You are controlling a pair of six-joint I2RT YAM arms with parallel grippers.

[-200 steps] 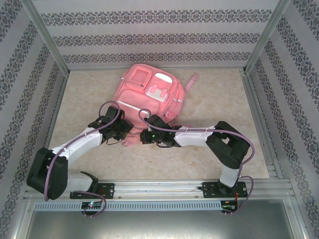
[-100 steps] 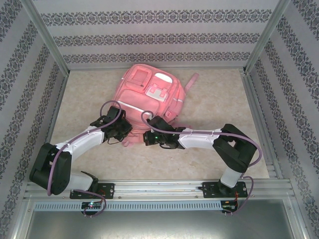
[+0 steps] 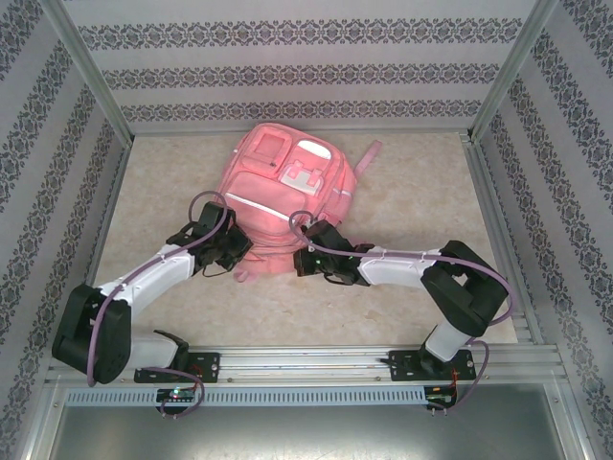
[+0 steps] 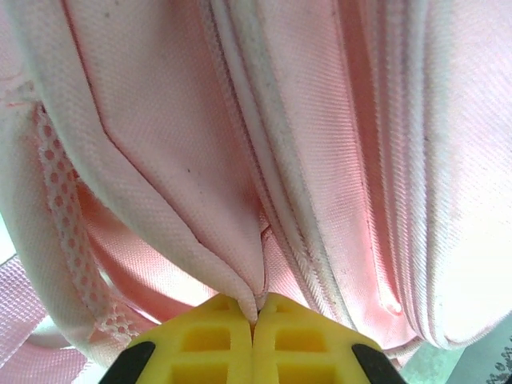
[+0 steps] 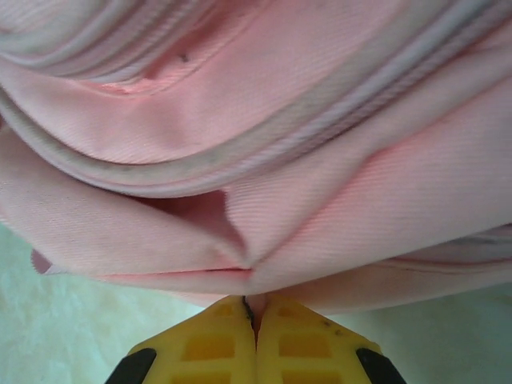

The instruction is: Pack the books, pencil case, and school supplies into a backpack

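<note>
1 pink fabric backpack (image 3: pixel 263 192) lies flat, pale-striped, its near edge bunched.

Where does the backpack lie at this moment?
In the top view the backpack lies on the table near the far wall; the left gripper and right gripper pinch its near edge.

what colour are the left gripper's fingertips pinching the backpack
Yellow fingertips, shut on a fold of the pink backpack; clearest in the left wrist view.
</note>
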